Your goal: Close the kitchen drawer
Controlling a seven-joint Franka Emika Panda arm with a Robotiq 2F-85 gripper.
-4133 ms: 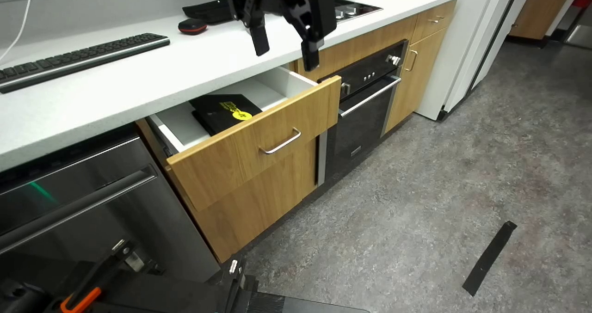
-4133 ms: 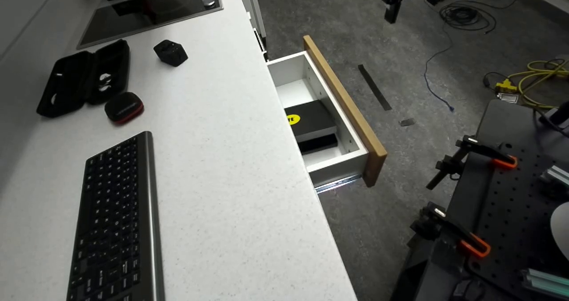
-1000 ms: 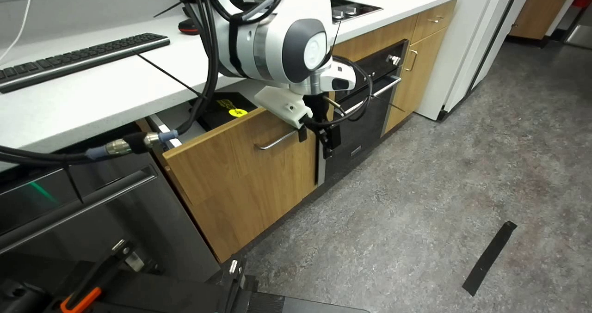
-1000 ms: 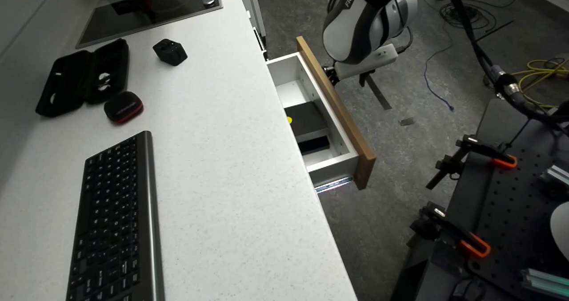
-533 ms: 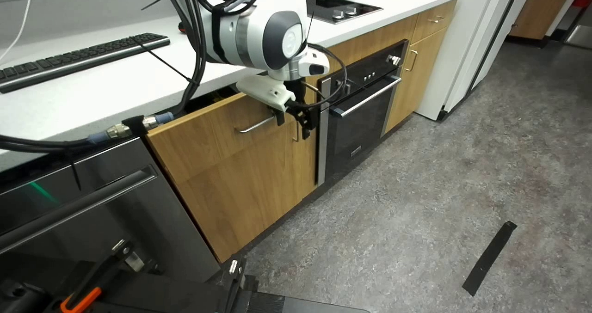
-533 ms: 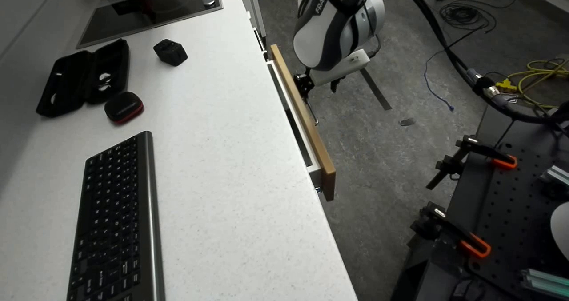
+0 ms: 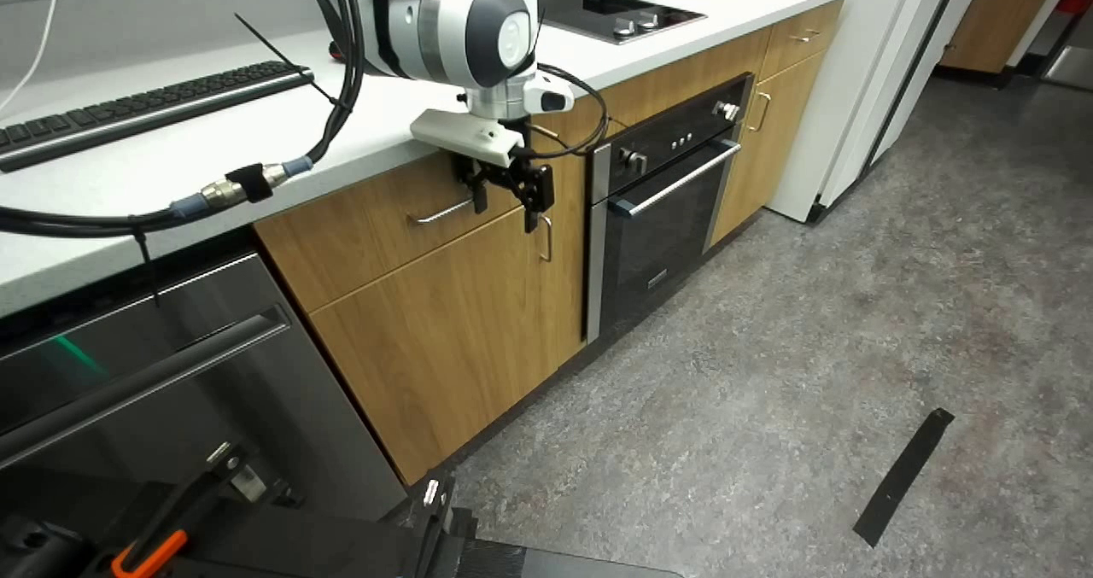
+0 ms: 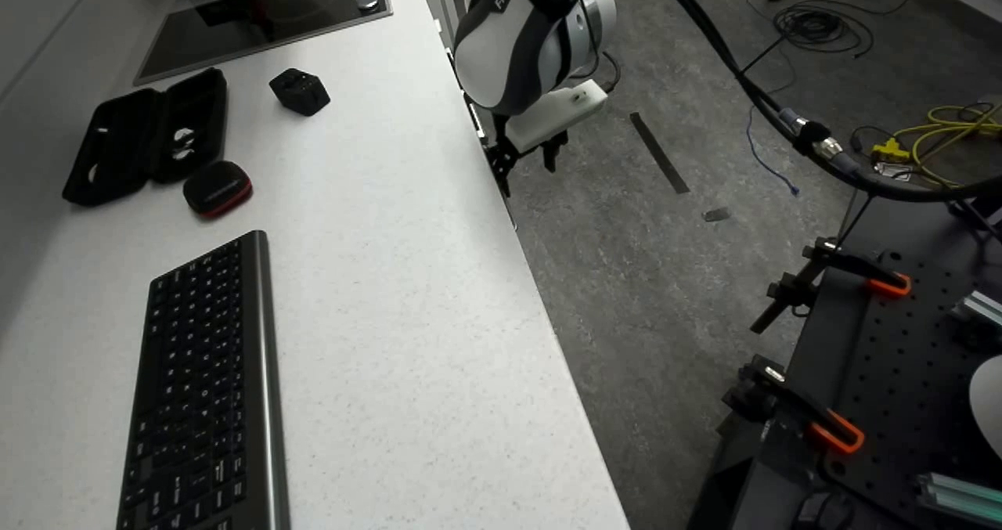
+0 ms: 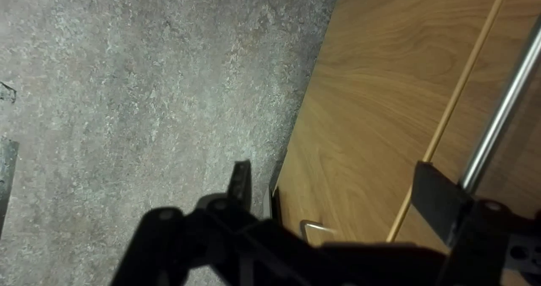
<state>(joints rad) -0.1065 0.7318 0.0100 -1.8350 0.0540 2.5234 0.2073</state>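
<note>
The kitchen drawer has a light oak front and sits flush under the white counter in an exterior view. Its silver bar handle is near the gripper; the handle also shows in the wrist view. In another exterior view the counter edge hides the drawer front. My gripper is open, with its fingers wide apart and nothing between them. It also shows open in the wrist view. One finger is at the drawer front beside the handle's end; I cannot tell if it touches. The other finger is out over the floor.
Below is a wood panel; a black oven stands beside it and a dishwasher on the far side. The counter bears a keyboard, a black case and a cooktop. A black table with clamps stands opposite.
The drawer was pulled out with a black box showing inside; it has slid in under the counter. My open gripper came down before the front and moved inward with it.
</note>
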